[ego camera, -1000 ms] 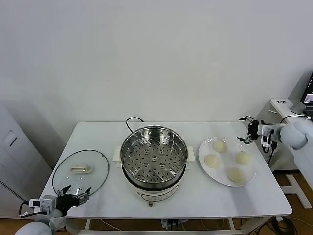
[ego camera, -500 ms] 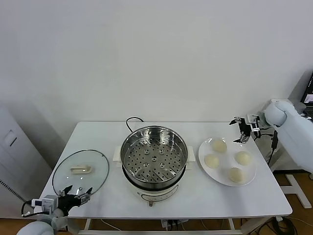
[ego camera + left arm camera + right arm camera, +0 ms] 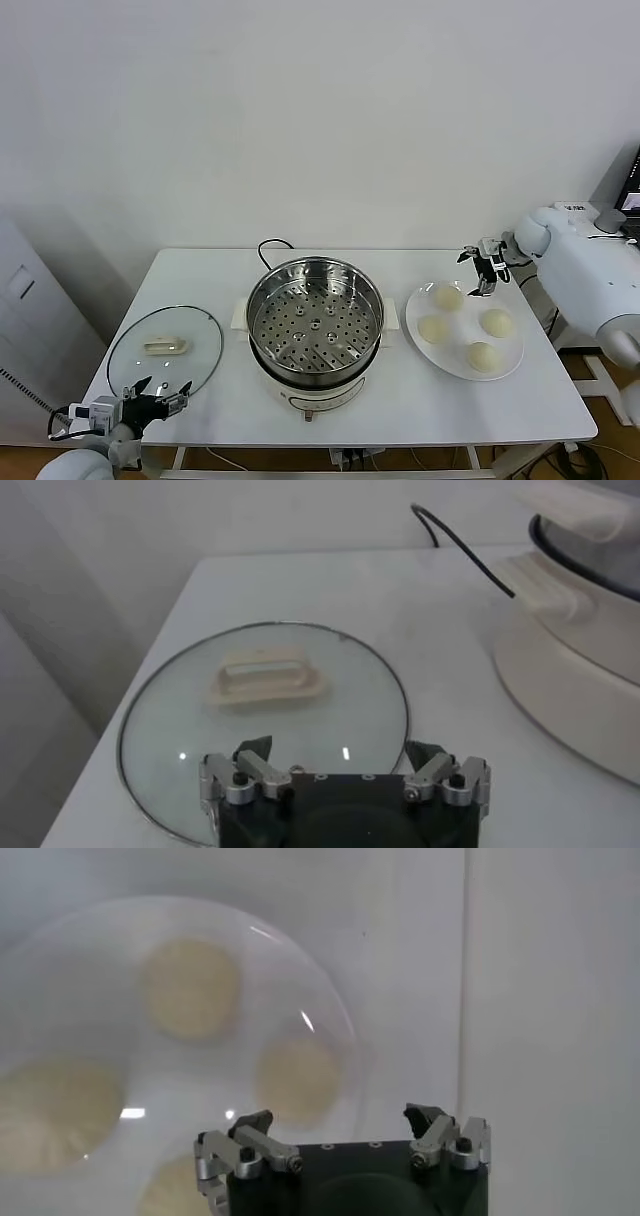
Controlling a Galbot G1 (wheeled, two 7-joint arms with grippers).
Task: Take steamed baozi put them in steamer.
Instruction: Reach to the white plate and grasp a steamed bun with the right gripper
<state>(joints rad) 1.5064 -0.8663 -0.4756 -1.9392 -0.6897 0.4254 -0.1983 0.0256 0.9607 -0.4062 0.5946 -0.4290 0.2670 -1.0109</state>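
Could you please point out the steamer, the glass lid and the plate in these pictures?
steamer [image 3: 315, 322]: head view, on its perforated tray.
glass lid [image 3: 166, 346]: head view, on its white handle.
plate [image 3: 461, 317]: head view, on bare centre between buns.

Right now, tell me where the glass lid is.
In the head view the glass lid lies flat on the table's left side, beside the steamer, just beyond the open left gripper.

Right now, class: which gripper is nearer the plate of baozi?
Right. The right gripper hovers open by the plate's far edge; the left gripper waits open by the glass lid, across the steamer.
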